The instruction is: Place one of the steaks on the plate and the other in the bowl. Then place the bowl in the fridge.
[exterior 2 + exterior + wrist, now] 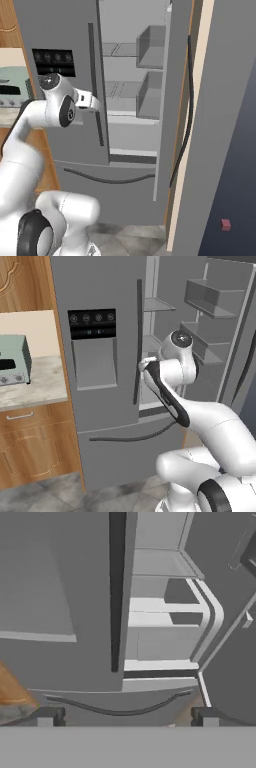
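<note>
The fridge (100,406) (75,145) (50,587) stands straight ahead, tall and grey, with a black dispenser panel (92,323). Its left door is shut. The right door (220,331) (200,125) is swung wide open, baring grey shelves (120,50) and bins (150,95). My gripper (127,718) is open with nothing between its fingertips (50,717). It is held in front of the left door's long dark handle (116,592), pointing at the fridge. The steaks, the plate and the bowl are out of view.
A pale green appliance (12,358) (12,87) sits on the stone counter (35,386) left of the fridge, above wooden cabinets (35,446). The freezer drawer's curved handle (130,436) (117,709) runs below the doors. The open door blocks the right side.
</note>
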